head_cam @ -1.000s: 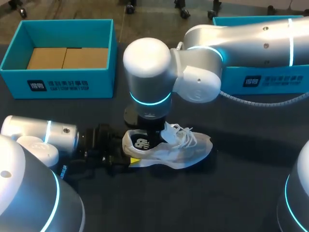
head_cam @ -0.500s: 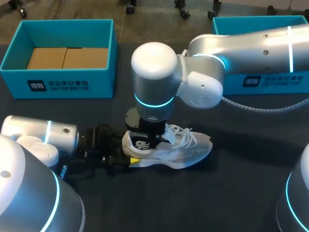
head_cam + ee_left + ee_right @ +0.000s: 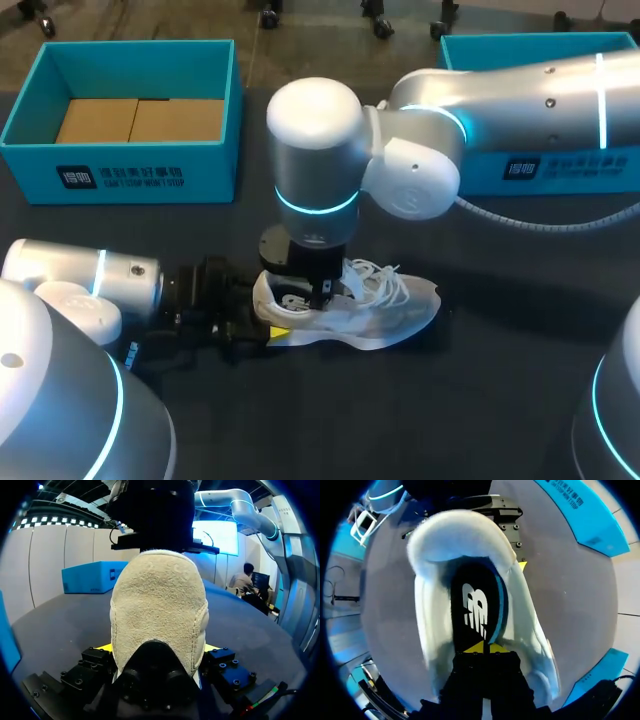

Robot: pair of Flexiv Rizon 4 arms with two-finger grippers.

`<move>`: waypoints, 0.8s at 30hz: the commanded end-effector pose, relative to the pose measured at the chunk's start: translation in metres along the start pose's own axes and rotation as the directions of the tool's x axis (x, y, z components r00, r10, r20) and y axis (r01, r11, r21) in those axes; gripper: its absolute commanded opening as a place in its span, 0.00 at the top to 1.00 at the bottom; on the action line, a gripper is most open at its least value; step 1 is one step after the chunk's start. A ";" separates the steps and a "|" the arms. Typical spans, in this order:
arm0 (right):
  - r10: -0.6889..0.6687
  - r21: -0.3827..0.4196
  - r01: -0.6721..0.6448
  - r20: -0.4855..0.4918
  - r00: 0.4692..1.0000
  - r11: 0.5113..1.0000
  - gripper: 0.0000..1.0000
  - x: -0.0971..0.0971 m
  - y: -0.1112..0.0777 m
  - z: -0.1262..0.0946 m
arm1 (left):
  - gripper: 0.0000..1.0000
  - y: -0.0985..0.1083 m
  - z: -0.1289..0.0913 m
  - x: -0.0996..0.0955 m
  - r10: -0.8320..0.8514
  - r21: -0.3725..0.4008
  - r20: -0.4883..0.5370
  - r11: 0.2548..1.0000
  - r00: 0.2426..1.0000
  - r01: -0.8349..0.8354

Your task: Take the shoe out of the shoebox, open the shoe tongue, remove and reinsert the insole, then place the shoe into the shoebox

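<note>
Yellow tips of the right claw [image 3: 483, 648] sit pressed together down inside the shoe [image 3: 427, 625], right at the black insole [image 3: 472, 605]; whether they pinch it cannot be told. The left claw [image 3: 157, 650] clamps the pale suede heel from both sides, low over the surface [image 3: 480, 400]. The white shoe stands upright on that dark surface, toe toward the right, laces [image 3: 378, 280] loose. Well behind it to the left stands the open teal shoebox [image 3: 120, 178]; a second box [image 3: 560, 165] sits far right.
</note>
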State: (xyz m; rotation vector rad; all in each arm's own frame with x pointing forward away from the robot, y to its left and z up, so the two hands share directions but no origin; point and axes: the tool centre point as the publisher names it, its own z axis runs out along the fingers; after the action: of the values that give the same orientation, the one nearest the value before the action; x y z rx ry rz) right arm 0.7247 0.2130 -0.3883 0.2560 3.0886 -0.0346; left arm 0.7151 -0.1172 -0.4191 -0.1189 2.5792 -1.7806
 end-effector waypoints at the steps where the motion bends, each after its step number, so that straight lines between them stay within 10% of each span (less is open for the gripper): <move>1: 0.001 0.013 -0.001 0.016 1.000 1.000 1.00 0.005 -0.011 -0.025 | 1.00 0.000 0.001 -0.001 0.000 0.000 0.002 1.000 1.000 0.000; 24: -0.073 -0.074 0.077 0.049 0.996 0.994 1.00 -0.022 -0.015 -0.070 | 1.00 0.000 0.001 -0.001 0.000 0.000 0.002 1.000 1.000 0.000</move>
State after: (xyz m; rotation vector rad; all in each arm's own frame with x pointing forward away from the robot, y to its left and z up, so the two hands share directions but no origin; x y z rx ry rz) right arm 0.7379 0.2048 -0.3219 0.1378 3.0403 0.0251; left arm 0.7163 -0.1163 -0.4194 -0.1212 2.5790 -1.7784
